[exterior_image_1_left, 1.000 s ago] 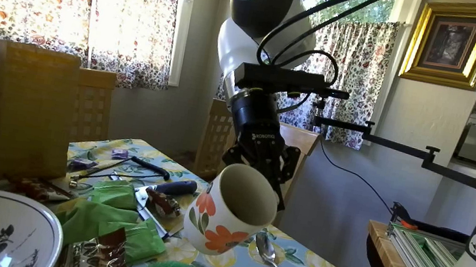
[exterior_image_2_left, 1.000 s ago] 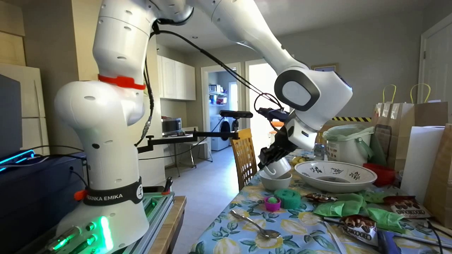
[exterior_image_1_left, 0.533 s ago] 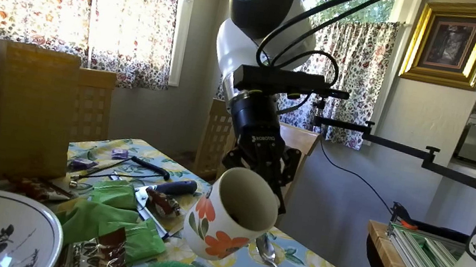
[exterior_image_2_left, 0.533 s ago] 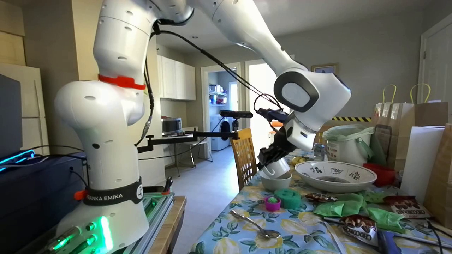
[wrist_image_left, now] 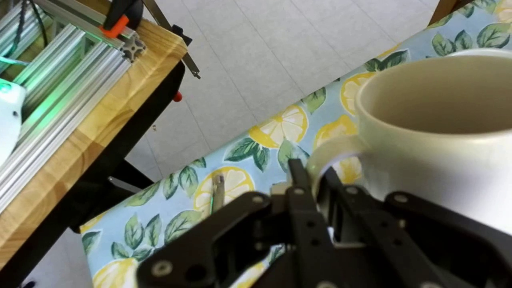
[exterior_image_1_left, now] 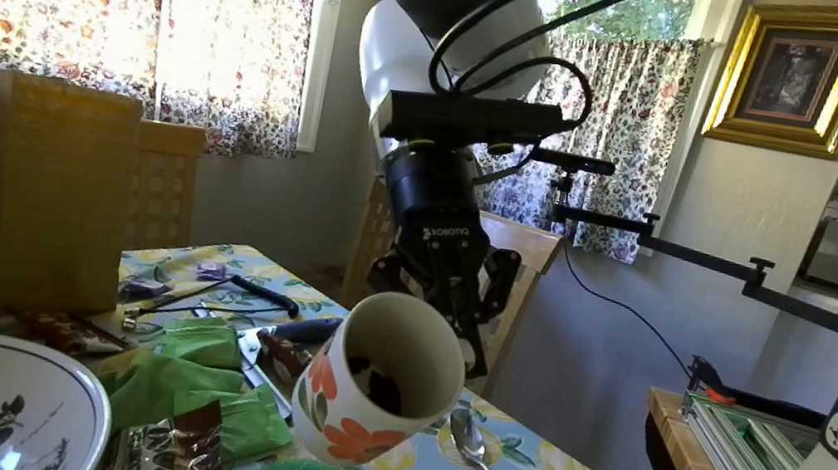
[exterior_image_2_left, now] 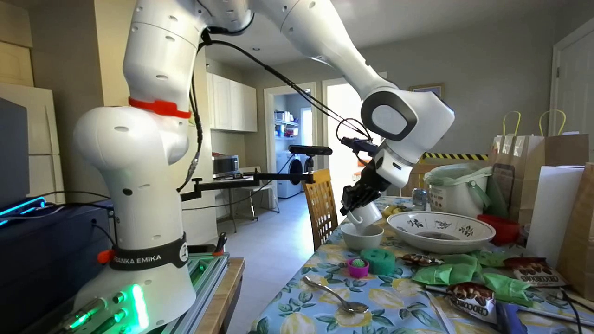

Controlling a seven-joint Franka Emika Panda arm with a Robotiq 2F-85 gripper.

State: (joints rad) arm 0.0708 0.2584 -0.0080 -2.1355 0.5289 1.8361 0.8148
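My gripper (exterior_image_1_left: 474, 353) is shut on the handle (wrist_image_left: 338, 147) of a white mug with orange flowers (exterior_image_1_left: 356, 423). In the wrist view the black fingers (wrist_image_left: 298, 176) pinch the handle from both sides, with the mug body at the right. The mug hangs tilted above the table; its mouth leans toward the camera in an exterior view, and something dark (exterior_image_1_left: 384, 392) shows inside. Elsewhere the mug (exterior_image_2_left: 366, 215) appears just over a small white bowl (exterior_image_2_left: 363, 241). Whether they touch I cannot tell.
Close to the bowl are a green sponge (exterior_image_2_left: 379, 262), a purple cup (exterior_image_2_left: 358, 270) and a spoon (exterior_image_2_left: 345, 304). A wide patterned bowl (exterior_image_2_left: 464, 246), green wrappers (exterior_image_2_left: 448, 273) and snack packets (exterior_image_2_left: 472, 300) lie further along. A chair (exterior_image_2_left: 321, 204) stands at the table's edge.
The gripper and mug have shifted left in an exterior view and slightly up in the other. The mug's mouth has tipped more toward the camera, showing more of the dark contents. The grip is unchanged.
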